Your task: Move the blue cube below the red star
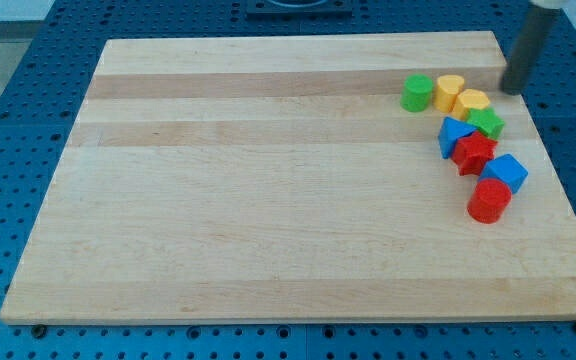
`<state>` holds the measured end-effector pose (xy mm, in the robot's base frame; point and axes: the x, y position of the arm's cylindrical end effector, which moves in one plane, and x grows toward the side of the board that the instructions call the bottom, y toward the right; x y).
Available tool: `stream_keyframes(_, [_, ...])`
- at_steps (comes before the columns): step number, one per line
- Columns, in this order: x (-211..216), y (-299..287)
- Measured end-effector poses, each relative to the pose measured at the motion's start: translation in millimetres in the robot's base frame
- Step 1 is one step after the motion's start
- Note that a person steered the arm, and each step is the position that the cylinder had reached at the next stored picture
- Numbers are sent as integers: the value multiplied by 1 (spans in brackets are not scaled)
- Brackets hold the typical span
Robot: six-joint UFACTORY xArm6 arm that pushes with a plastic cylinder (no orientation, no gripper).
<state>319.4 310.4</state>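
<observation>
A pale wooden board lies on a blue perforated bench under even light, with something dark, perhaps a mount, at the view's top.

The robot's visible body amounted to a single straight rod, dark grey to near black, round in section and smooth along its length, with a faint lighter sheen down one side. At its 12 o'clock end a sliver of pale, whitish housing showed at the frame's edge. My tip ended blunt and flat, the same dark tone as the shaft. No cables, screws or markings could be made out.
</observation>
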Motion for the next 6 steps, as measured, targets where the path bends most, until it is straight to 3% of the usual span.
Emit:
stream_keyframes(2, [25, 35])
stream_keyframes(4, [161, 34])
stream_keyframes(5, [195, 7])
stream_keyframes(6, [175, -64])
